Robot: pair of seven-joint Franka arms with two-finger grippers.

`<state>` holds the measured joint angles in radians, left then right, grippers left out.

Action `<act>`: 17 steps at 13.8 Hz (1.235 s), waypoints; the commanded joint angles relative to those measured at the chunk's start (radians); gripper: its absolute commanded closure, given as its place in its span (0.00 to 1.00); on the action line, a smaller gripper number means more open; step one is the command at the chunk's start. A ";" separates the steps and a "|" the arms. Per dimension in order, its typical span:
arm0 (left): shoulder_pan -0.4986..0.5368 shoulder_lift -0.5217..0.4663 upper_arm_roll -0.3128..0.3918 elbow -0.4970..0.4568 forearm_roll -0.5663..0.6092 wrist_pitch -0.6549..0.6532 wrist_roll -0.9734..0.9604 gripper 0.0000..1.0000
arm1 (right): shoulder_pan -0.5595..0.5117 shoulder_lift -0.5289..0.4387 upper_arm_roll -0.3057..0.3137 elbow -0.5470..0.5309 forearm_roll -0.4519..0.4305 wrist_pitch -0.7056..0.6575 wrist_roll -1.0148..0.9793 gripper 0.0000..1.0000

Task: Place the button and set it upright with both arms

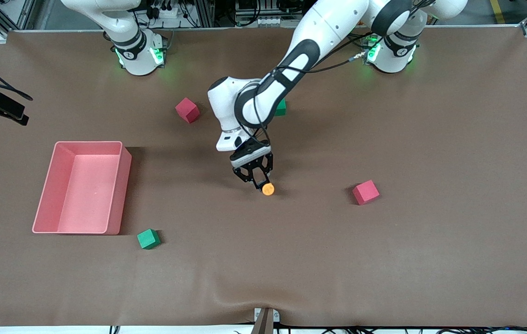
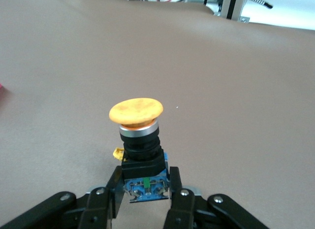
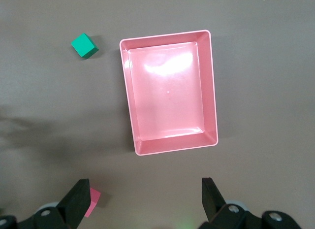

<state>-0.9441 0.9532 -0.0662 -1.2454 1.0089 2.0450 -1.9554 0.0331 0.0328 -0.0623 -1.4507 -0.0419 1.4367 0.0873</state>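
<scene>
The button [image 1: 267, 189] has a round orange cap on a black body with a blue base. It is at the middle of the table, tilted with the cap pointing toward the front camera. My left gripper [image 1: 259, 182] is low over the table and shut on the button's base. In the left wrist view the button [image 2: 136, 112] stands out from between the fingers [image 2: 175, 182], and the left gripper [image 2: 146, 177] clamps its blue base. My right gripper [image 3: 145, 187] is open and empty, high above the pink bin [image 3: 126, 91]. It is at the left edge of the front view.
The pink bin [image 1: 125, 185] lies toward the right arm's end. One red cube [image 1: 187, 110] lies near the right arm's base and another [image 1: 365, 192] toward the left arm's end. One green cube [image 1: 148, 239] lies beside the bin; another [image 1: 281, 108] is half hidden under the left arm.
</scene>
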 commanded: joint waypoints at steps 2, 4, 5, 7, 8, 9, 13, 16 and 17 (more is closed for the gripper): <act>-0.079 0.076 0.066 0.012 0.188 -0.011 -0.135 1.00 | -0.015 -0.005 0.009 0.009 0.022 -0.005 0.000 0.00; -0.079 0.130 0.066 0.014 0.333 -0.011 -0.256 1.00 | -0.013 -0.005 0.009 0.009 0.022 -0.007 0.000 0.00; -0.079 0.145 0.066 0.012 0.390 -0.011 -0.302 1.00 | -0.013 -0.005 0.009 0.007 0.022 -0.007 -0.001 0.00; -0.078 0.167 0.069 0.015 0.444 -0.011 -0.342 1.00 | -0.013 -0.005 0.009 0.007 0.022 -0.007 -0.001 0.00; -0.078 0.173 0.074 0.015 0.447 -0.011 -0.344 1.00 | -0.013 -0.005 0.009 0.007 0.022 -0.009 0.000 0.00; -0.078 0.176 0.074 0.014 0.447 -0.011 -0.344 1.00 | -0.015 -0.005 0.009 0.007 0.022 -0.009 0.000 0.00; -0.085 0.174 0.065 0.011 0.436 -0.012 -0.346 0.01 | -0.015 -0.005 0.009 0.006 0.023 -0.010 0.000 0.00; -0.102 0.162 0.063 0.010 0.373 -0.012 -0.350 0.00 | -0.016 -0.005 0.009 0.006 0.023 -0.010 -0.001 0.00; -0.114 0.154 0.063 0.011 0.347 -0.012 -0.344 0.00 | -0.016 -0.005 0.009 0.006 0.023 -0.012 0.000 0.00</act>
<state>-1.0448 1.1042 0.0033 -1.2629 1.3786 2.0394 -2.2774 0.0331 0.0328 -0.0621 -1.4507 -0.0392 1.4352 0.0872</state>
